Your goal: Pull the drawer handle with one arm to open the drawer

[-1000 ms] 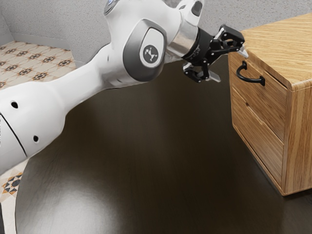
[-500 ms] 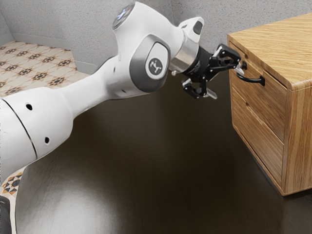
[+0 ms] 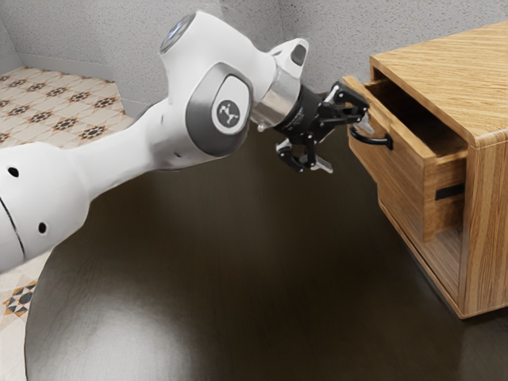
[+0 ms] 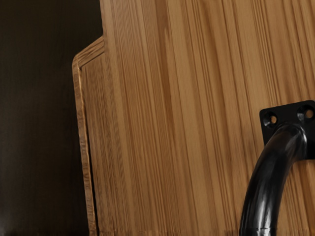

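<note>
A wooden cabinet (image 3: pixel 476 95) stands at the exterior view's right. Its top drawer (image 3: pixel 397 171) is partly slid out, and the dark inside shows behind the front panel. A black curved handle (image 3: pixel 373 141) sits on the drawer front. My gripper (image 3: pixel 344 144) is at that handle with its fingers spread wide. The upper finger (image 3: pixel 361 121) is hooked behind the handle, while the lower one hangs free beside the drawer front. In the wrist view the drawer front (image 4: pixel 187 123) is very near, with the handle (image 4: pixel 273 177) and its screw plate close to the hand.
A lower drawer (image 3: pixel 429 238) sits shut under the open one. The cabinet rests on a dark round table (image 3: pixel 238 286). Tiled floor (image 3: pixel 55 99) and a grey wall lie behind my arm.
My hand reached the handle, then drew back toward the exterior view's left. The top drawer, shut before, has slid out with it.
</note>
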{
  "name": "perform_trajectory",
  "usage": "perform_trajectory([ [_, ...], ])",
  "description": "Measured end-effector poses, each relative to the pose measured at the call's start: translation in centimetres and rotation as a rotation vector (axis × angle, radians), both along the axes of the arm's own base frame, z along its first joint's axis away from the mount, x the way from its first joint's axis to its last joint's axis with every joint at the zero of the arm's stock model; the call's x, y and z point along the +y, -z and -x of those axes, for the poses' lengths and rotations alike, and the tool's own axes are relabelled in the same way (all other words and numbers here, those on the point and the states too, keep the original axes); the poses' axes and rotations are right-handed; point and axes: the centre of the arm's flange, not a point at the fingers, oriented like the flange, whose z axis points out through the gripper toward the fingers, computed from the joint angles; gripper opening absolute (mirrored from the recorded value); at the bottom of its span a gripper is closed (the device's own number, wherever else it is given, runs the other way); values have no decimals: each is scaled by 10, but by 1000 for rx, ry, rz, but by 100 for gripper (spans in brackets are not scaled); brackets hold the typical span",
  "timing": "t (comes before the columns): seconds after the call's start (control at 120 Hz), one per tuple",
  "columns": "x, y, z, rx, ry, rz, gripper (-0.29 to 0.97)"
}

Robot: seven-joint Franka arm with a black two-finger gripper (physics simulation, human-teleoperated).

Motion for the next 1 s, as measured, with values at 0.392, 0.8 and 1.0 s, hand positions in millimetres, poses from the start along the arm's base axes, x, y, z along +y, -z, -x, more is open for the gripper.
perform_trajectory([
  [0.392,15,-88,145,-86,61,-71,67],
  [0.8,5,-152,170,-125,63,-327,68],
  [1.0,-101,-156,218,-157,225,-664,68],
])
